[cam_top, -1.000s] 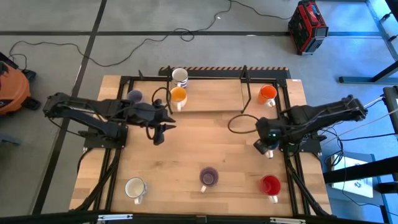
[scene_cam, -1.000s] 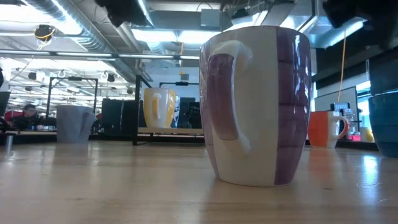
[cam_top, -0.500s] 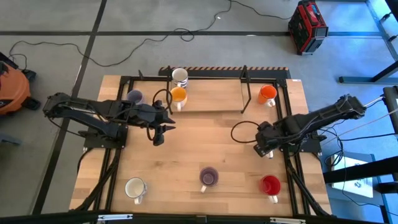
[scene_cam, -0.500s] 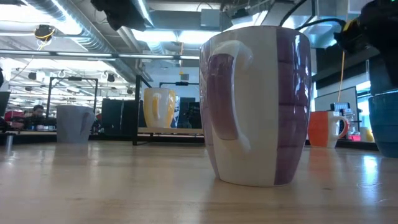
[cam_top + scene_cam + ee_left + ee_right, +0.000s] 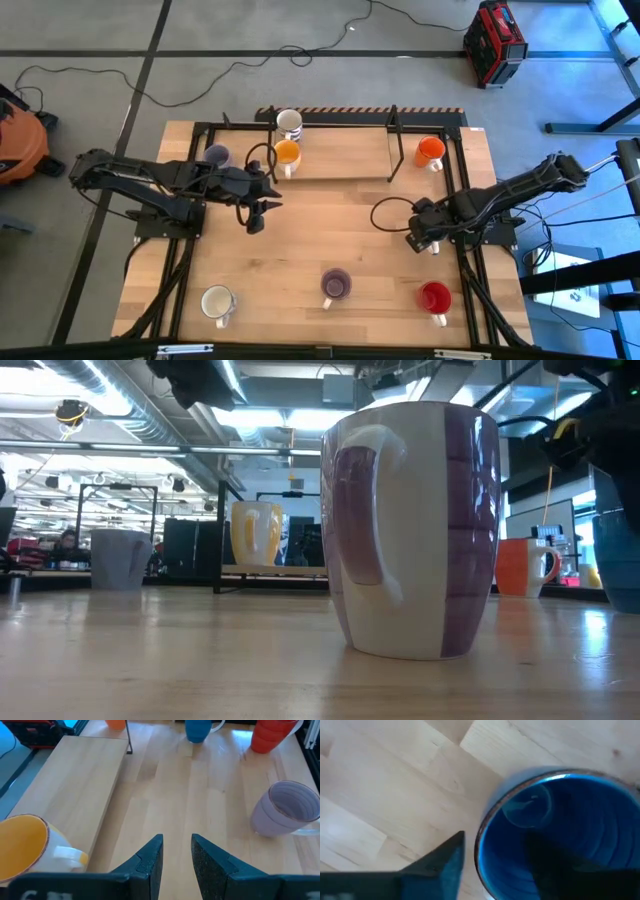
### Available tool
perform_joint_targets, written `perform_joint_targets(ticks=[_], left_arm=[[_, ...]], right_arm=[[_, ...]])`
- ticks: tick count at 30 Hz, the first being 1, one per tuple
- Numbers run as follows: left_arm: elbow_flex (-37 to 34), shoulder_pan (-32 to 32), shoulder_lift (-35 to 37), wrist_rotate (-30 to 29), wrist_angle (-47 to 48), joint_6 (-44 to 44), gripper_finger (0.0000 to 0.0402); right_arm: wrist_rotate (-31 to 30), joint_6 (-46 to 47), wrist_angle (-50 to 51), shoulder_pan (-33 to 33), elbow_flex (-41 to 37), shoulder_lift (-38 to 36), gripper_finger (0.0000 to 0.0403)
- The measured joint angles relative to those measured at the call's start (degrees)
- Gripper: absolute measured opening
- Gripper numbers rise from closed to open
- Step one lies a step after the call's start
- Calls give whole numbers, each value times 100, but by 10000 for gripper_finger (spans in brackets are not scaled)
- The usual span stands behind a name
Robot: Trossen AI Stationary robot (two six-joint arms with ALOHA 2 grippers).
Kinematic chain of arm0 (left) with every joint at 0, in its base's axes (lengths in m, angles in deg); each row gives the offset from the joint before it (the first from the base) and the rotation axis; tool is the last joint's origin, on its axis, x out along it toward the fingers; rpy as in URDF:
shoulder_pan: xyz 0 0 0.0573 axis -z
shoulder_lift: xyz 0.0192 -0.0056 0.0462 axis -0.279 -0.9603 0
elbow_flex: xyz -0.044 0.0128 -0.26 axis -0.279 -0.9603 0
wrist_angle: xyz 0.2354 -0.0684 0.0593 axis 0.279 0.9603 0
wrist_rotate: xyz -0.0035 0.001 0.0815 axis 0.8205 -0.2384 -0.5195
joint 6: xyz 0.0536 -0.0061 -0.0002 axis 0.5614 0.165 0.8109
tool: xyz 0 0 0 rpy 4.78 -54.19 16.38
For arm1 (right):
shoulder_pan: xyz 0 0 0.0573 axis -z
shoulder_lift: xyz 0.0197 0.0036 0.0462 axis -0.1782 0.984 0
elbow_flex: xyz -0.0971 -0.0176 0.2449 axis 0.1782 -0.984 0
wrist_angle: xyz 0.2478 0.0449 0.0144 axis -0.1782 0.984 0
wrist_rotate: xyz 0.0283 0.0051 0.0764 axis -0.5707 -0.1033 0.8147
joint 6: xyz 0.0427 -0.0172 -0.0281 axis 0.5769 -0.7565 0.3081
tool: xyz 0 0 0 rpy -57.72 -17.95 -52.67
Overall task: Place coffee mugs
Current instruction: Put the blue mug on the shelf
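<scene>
High view: seven mugs countable on the table (image 5: 330, 215). White mug (image 5: 289, 122), yellow-orange mug (image 5: 286, 152) and orange mug (image 5: 430, 151) stand along the far side by the raised board (image 5: 340, 155); grey-lavender mug (image 5: 216, 155) sits just behind the left arm. Near edge has cream mug (image 5: 217, 301), purple mug (image 5: 335, 285), red mug (image 5: 434, 297), spaced in a row. Right gripper (image 5: 420, 238) is at the right side, directly over the blue mug, which is hidden under it from this angle. Left gripper (image 5: 262, 203) hovers mid-table, holding nothing. Low view: purple mug (image 5: 415, 530) fills the frame, upright; blue mug (image 5: 622, 555) is cut by the frame edge, base on the wood; grey-lavender mug (image 5: 119, 557), yellow-orange mug (image 5: 257, 533), orange mug (image 5: 522, 566) upright behind. Left wrist view: left gripper (image 5: 177, 851) has fingers parted by a narrow gap, nothing between them, bare wood ahead; blue mug (image 5: 198, 730) and red mug (image 5: 270, 736) far off. Right wrist view: right gripper (image 5: 495, 850) straddles the blue mug (image 5: 560, 830) wall, one finger (image 5: 447, 857) outside the rim, the other inside; fingers are closing, not yet pinching. Judgement: blue mug looks about to be gripped by the rim; task well on. No target layout is visible, so what's left is unclear.
</scene>
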Motion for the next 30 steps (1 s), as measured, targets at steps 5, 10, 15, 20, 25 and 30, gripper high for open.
perform_joint_targets(ticks=[5,10,15,20,25,30], left_arm=[[0,-1,-1,-159,1,0,95],[0,-2,-2,-247,0,2,95],[0,-2,-4,-262,2,4,95],[0,-2,-4,-267,0,93,95],[0,-2,-4,-272,-23,140,95],[0,-1,-4,-272,-59,130,95]], right_arm=[[-9,-3,-251,-1,-210,105,73],[-56,-115,-415,-1,-165,429,11],[-134,-323,-780,2,276,913,8],[-316,-730,-807,88,1010,1531,7],[-340,-1551,-867,465,1817,2303,6],[-333,-2541,-832,921,2722,3181,4]])
